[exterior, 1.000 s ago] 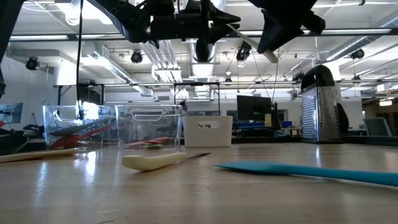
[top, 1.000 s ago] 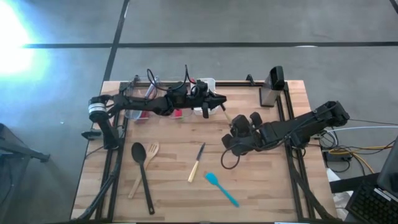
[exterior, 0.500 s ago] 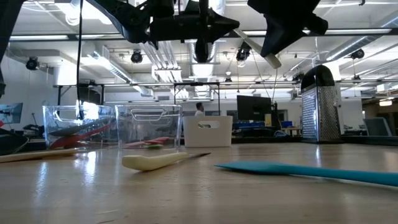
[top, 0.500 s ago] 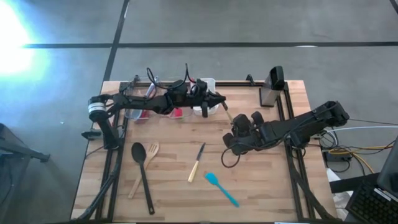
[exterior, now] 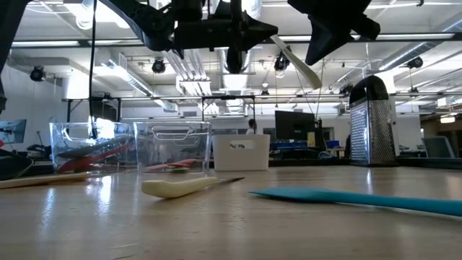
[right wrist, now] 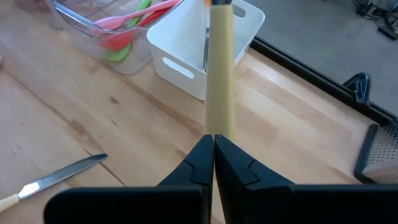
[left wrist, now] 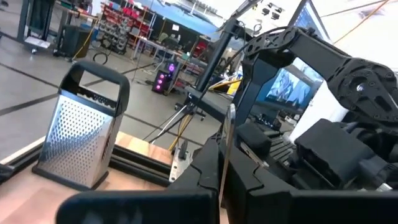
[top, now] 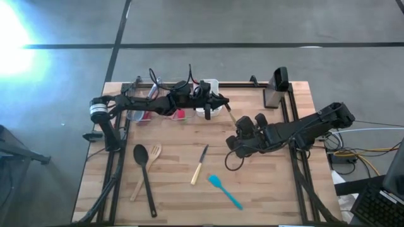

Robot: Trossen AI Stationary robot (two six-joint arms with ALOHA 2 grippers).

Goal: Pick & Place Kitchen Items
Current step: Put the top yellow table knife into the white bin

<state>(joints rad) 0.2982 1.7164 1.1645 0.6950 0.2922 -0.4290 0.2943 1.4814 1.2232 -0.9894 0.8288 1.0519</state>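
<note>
Wooden, cream-handled utensil (right wrist: 221, 68) hangs to the right of and in front of the white bin (top: 209, 99), pinched by both the left gripper (top: 222, 104) and right gripper (top: 236, 128), while black spoon (top: 142, 164), wooden fork (top: 146, 170), knife (top: 199, 165) and teal spatula (top: 225, 190) seemingly await placing.

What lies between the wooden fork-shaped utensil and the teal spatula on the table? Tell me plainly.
A cream-handled knife lies between the wooden fork-shaped utensil and the teal spatula, touching neither. The high view shows it.
</note>
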